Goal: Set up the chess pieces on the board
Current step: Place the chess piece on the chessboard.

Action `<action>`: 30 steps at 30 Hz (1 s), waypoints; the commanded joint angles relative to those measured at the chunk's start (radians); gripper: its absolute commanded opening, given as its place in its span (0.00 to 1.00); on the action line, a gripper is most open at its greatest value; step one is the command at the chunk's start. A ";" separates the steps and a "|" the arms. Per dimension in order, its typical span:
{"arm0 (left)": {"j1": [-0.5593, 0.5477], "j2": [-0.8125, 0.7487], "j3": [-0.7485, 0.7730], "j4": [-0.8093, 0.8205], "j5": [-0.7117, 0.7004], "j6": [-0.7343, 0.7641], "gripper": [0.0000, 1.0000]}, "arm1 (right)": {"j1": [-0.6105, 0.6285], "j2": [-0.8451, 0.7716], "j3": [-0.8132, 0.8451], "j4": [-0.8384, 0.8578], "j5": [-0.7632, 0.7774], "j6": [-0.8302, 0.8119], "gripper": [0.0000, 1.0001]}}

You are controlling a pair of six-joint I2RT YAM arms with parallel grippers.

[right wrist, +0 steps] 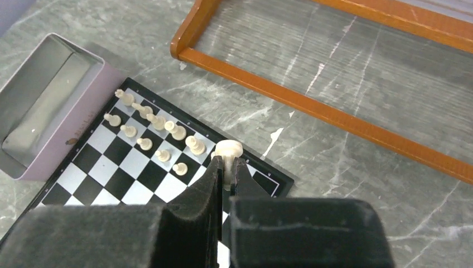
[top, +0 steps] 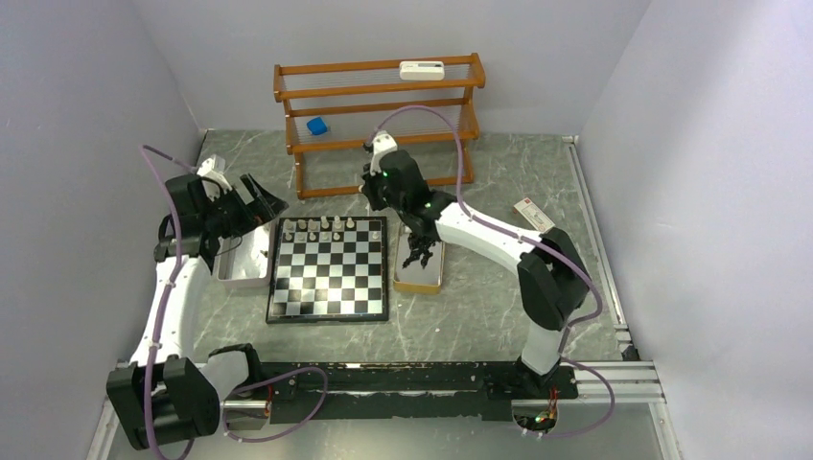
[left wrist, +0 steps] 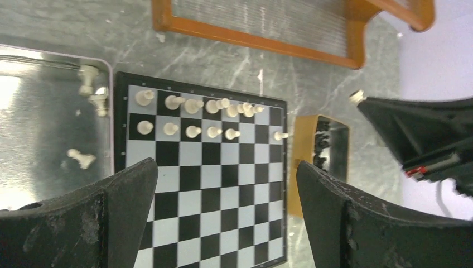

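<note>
Right wrist: right gripper [right wrist: 227, 167] pinches cream piece [right wrist: 228, 149] — tilted.

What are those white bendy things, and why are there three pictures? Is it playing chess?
Those are two robot arms bolted to a grey marble-look table. One camera looks down from above; the other two sit on the wrists, so you see each arm's black fingers. The black-and-silver chessboard already has cream chess pieces along its far rows. The right gripper pinches one cream piece above the board's corner. The left gripper is open and holds nothing. A silver metal tray holds a few cream pieces, a tan tray holds black ones, and a wooden rack stands behind.
</note>
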 commanded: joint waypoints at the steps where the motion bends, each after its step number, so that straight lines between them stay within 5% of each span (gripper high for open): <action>1: -0.032 -0.082 -0.045 0.015 -0.143 0.152 0.98 | -0.007 0.106 0.189 -0.385 -0.056 -0.041 0.00; 12: -0.063 -0.175 -0.051 0.000 -0.248 0.164 0.98 | -0.012 0.397 0.550 -0.687 -0.141 -0.032 0.00; 30: -0.075 -0.183 -0.043 -0.013 -0.284 0.165 0.98 | -0.012 0.564 0.747 -0.867 -0.098 -0.025 0.02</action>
